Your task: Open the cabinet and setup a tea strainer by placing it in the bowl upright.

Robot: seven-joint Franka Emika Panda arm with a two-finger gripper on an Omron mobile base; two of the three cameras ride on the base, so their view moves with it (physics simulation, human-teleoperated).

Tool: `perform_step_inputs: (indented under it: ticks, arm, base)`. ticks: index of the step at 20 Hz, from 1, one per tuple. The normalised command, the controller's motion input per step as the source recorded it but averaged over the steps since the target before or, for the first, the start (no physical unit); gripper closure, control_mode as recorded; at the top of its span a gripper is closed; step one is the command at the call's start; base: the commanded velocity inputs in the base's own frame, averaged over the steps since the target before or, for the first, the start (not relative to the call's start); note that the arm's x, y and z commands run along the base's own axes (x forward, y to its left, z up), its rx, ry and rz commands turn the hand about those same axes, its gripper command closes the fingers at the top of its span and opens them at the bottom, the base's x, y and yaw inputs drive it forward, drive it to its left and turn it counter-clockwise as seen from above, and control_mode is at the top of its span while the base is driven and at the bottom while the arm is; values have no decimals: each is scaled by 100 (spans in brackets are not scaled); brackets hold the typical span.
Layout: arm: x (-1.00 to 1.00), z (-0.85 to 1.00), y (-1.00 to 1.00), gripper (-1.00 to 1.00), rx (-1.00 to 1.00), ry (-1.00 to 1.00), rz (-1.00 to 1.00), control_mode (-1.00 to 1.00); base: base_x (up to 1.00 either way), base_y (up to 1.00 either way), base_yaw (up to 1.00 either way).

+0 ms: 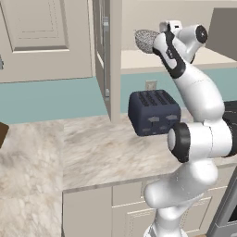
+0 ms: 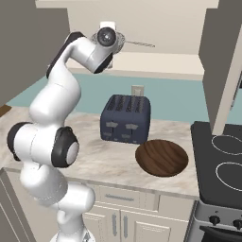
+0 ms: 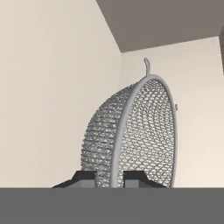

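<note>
Hand view: gripper (image 3: 110, 178) nearly closed, pinching the thin rim of the tea strainer (image 3: 131, 135), mesh dome turned sideways inside the open cabinet (image 1: 109, 60). Left base view: strainer at the shelf edge, above the counter. Judged step: withdrawal from the cabinet. Advised: straight pull-back clear of the door edge, then rotation of the wrist until rim faced up before lowering. Right base view: bowl (image 2: 162, 157) on the counter, just beside the toaster (image 2: 125, 118) and near the stove (image 2: 222, 163). Likely obstacles: toaster beneath the descent path, open door at one side.
</note>
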Motion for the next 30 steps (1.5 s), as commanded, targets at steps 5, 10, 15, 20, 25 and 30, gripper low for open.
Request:
perform_step_inputs:
  ticks: [5, 10, 15, 20, 25, 30]
  arm:
    - [-99, 0, -38, 100, 0, 0, -16, -100]
    - [-100, 0, -26, 100, 0, 0, -19, -100]
    - [-100, 7, -28, 100, 0, 5, -20, -100]
    - [-100, 1, -21, 100, 0, 23, -29, -100]
    - [-98, -1, -27, 100, 8, 19, -33, -100]
    - [-88, -19, -23, 100, 19, 13, -36, -100]
  base:
    - [0, 0, 0]
    - [0, 0, 0]
    - [0, 0, 0]
    - [0, 0, 0]
    - [0, 0, 0]
    - [0, 0, 0]
